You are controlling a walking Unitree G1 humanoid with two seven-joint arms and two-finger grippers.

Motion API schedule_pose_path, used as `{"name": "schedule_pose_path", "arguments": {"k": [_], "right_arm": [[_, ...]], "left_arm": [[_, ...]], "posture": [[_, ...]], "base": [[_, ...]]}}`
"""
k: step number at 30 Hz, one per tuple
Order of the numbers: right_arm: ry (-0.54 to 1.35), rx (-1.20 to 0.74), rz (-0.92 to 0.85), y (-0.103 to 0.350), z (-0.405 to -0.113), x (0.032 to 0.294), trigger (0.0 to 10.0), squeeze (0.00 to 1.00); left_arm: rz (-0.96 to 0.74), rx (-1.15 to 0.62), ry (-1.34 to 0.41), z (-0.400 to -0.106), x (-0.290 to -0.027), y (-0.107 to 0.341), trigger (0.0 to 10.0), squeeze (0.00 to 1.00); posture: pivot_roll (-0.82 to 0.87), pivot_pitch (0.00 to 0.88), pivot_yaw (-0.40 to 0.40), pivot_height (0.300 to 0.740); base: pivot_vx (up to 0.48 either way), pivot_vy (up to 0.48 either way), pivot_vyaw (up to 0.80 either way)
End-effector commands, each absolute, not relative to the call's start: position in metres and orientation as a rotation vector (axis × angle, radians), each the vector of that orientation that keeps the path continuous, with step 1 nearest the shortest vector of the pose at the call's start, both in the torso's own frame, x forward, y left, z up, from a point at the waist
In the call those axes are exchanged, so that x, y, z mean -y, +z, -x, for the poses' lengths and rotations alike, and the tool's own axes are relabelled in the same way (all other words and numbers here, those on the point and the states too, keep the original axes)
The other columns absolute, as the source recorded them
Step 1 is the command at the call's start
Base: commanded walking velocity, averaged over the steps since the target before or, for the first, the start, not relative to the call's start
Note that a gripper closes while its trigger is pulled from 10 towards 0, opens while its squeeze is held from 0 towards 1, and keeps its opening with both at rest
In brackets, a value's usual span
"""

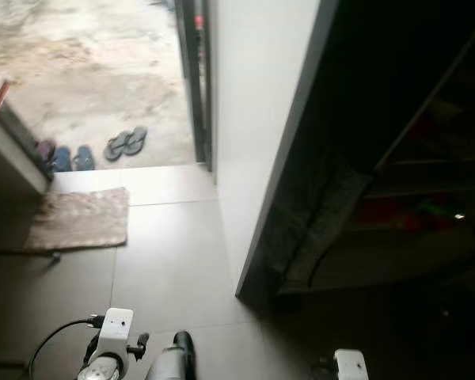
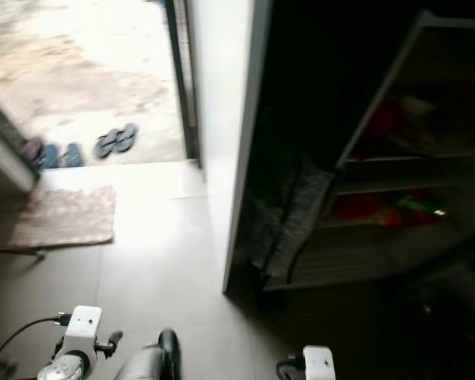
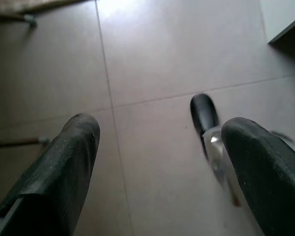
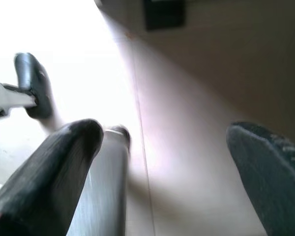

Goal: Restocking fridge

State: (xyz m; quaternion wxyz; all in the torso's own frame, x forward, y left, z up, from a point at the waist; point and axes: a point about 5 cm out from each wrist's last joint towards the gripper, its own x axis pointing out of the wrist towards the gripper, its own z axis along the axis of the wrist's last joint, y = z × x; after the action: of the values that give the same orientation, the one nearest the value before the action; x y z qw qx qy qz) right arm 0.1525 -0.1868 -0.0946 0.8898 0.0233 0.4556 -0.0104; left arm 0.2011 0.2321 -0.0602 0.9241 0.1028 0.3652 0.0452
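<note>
**Robot near the doorway, both arms hanging**

While the head views look down at grey floor tiles, a patterned brown doormat lies by the open door, with dark flip-flops outside and a dark shelving unit on the right. Left wrist: left gripper, fingers spread wide, empty, over tile. Right wrist: right gripper, also spread, empty. Can't make out a fridge.

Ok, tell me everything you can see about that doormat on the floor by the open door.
The doormat is a rectangular rug, brownish with a pale speckled pattern, and looks like woven or tufted fabric. It lies flat on the grey floor tiles just inside the open doorway, slightly askew to the tile lines, to the robot's front left. Its far edge sits near the threshold, beyond which sandals lie on the ground outside. A thin dark rod crosses the floor at its near edge. Nothing rests on it.
</note>
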Motion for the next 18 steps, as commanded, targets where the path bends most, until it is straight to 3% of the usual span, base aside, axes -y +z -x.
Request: {"name": "schedule_pose_path", "arguments": {"k": [1, 12, 18], "right_arm": [[-0.026, -0.965, -0.052, -0.0975, -0.1451, 0.1859, 10.0, 0.0], [-0.04, -0.972, -0.052, -0.0975, -0.1459, 0.187, 10.0, 0.0], [-0.06, -0.973, -0.069, -0.0976, -0.1457, 0.1877, 10.0, 0.0]], "left_arm": [[-0.198, -0.868, 0.104, -0.1719, -0.2333, -0.0769, 10.0, 0.0], [-0.181, -0.858, 0.107, -0.1759, -0.2311, -0.0756, 10.0, 0.0], [-0.181, -0.86, 0.109, -0.1759, -0.2311, -0.0757, 10.0, 0.0]], "posture": [[0.01, 0.183, -0.058, 0.74], [0.01, 0.179, -0.056, 0.74], [0.01, 0.176, -0.059, 0.74]], "base": [[0.0, 0.0, 0.0], [0.0, 0.0, 0.0], [0.0, 0.303, 0.0]]}}
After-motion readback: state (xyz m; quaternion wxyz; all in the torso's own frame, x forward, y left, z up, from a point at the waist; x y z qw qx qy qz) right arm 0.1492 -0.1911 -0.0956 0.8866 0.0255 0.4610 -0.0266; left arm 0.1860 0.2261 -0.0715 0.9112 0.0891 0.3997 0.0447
